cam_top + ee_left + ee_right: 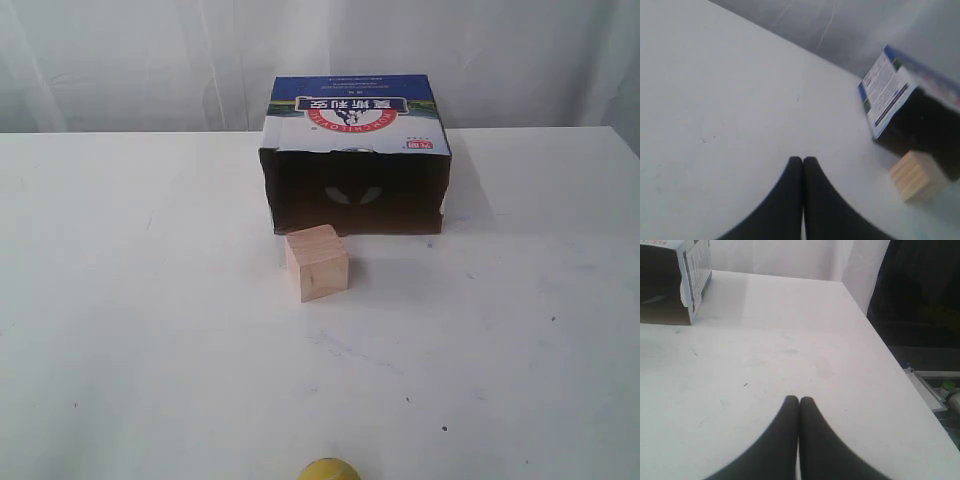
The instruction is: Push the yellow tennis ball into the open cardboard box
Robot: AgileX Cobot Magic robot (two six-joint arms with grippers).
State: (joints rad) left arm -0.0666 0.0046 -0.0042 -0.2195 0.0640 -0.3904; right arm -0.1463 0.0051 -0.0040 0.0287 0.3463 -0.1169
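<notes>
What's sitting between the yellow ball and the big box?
A wooden cube, in the exterior view. It stands close before the open cardboard box, with bare table from it to the yellow ball.

A: How much of the yellow tennis ball [329,471] shows?
B: Only its top; the exterior view's bottom edge cuts off the rest.
A: And the open cardboard box [890,95]?
B: Blurred in the left wrist view, print unreadable, cut off at the frame edge. In its dark inside are pale shapes [355,194] I cannot identify
</notes>
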